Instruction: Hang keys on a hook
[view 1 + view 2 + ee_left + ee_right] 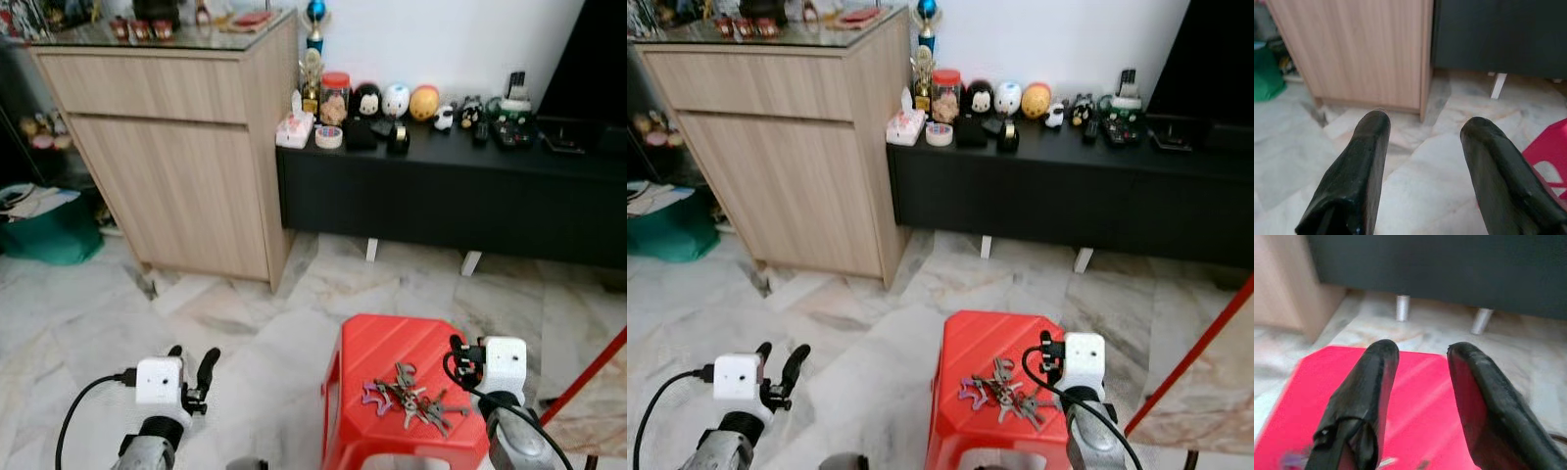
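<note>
Keys on red stool, not yet picked up; both grippers spread and empty.

Keys (409, 394) lie in a loose bunch on the red stool (377, 357), right gripper (1420, 377) just beside them over the seat, fingers apart. Left gripper (1425, 147) hangs over the floor (196, 313), also parted. Risks, as I judge: bunch is flat and splayed, so fingers may skid on the plastic or pinch one key and shed the rest; no hook in sight.
</note>
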